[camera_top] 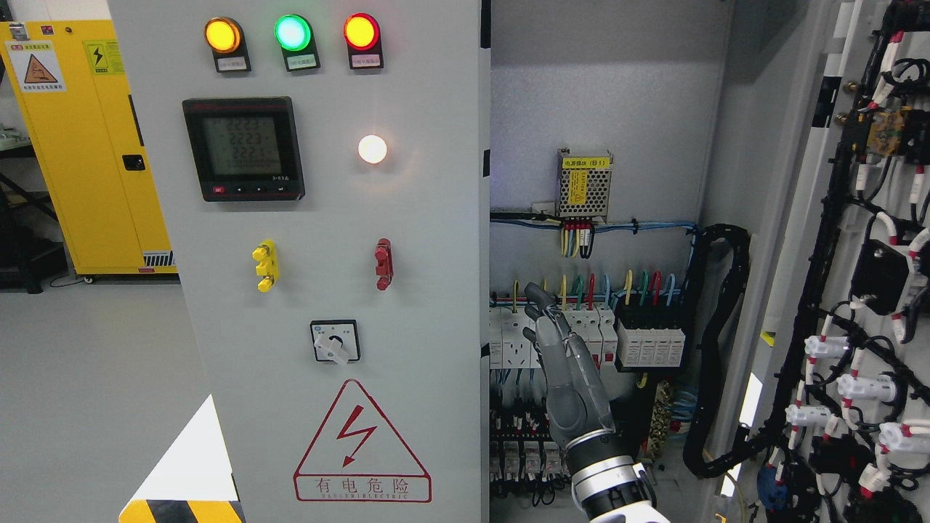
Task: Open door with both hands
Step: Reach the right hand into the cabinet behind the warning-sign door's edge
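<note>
So the right hand is up in the middle of the cabinet opening, fingers straight and relaxed, nothing in it. Its arm comes in from the bottom edge, right of center. No left hand anywhere in view.

The left door is just beside the hand on its left, closed or close to it, with its free edge running top to bottom right next to the fingers, apart from them as far as I can tell. The right door is already swung wide, well off to the right, with its wiring harness facing us.

My guess is that the left door is stiff sheet steel, fairly heavy with the meter, lamps and switches bolted on, and painted smooth, so kinda slippery. Best hold is probably hooking fingers around that free edge, not the fragile knobs. Breakers sit right behind the hand, so careful there.
</note>
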Controlling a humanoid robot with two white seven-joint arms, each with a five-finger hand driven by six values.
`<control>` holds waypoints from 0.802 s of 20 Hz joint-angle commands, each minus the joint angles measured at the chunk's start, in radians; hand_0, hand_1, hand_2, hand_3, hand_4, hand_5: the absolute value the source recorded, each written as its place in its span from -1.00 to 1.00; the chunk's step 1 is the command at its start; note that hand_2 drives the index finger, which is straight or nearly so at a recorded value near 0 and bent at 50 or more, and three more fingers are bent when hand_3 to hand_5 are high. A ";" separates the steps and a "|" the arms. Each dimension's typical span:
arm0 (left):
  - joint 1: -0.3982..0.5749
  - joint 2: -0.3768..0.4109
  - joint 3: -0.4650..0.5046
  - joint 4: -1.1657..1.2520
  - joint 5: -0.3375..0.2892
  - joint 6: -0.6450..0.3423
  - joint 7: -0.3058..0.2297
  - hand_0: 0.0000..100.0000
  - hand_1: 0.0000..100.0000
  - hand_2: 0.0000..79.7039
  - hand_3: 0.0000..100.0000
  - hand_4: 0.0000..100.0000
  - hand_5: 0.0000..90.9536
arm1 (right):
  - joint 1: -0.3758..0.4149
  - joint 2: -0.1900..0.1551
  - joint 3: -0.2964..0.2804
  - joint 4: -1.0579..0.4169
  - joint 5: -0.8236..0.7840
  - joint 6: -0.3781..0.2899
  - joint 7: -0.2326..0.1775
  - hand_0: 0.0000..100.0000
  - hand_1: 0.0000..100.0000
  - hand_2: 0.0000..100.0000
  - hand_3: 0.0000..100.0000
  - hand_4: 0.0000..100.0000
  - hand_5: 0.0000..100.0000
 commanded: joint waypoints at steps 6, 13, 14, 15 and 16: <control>0.000 -0.008 -0.001 -0.001 -0.003 0.004 -0.007 -0.37 -0.59 -1.00 -1.00 -1.00 -1.00 | -0.073 -0.031 -0.010 0.063 -0.119 0.025 0.058 -0.57 -0.78 -1.00 -1.00 -1.00 -1.00; 0.000 -0.008 -0.001 0.001 0.000 0.004 -0.016 -0.37 -0.59 -1.00 -1.00 -1.00 -1.00 | -0.110 -0.033 -0.019 0.099 -0.205 0.071 0.098 -0.57 -0.78 -1.00 -1.00 -1.00 -1.00; 0.000 -0.009 -0.001 -0.001 -0.002 0.004 -0.019 -0.37 -0.59 -1.00 -1.00 -1.00 -1.00 | -0.115 -0.033 -0.018 0.103 -0.211 0.078 0.100 -0.57 -0.78 -1.00 -1.00 -1.00 -1.00; 0.000 -0.009 -0.002 -0.001 -0.003 0.004 -0.018 -0.37 -0.59 -1.00 -1.00 -1.00 -1.00 | -0.116 -0.037 -0.016 0.101 -0.215 0.079 0.100 -0.57 -0.78 -1.00 -1.00 -1.00 -1.00; 0.000 -0.009 -0.002 -0.001 -0.003 0.004 -0.020 -0.37 -0.59 -1.00 -1.00 -1.00 -1.00 | -0.119 -0.050 -0.013 0.101 -0.222 0.079 0.100 -0.57 -0.78 -1.00 -1.00 -1.00 -1.00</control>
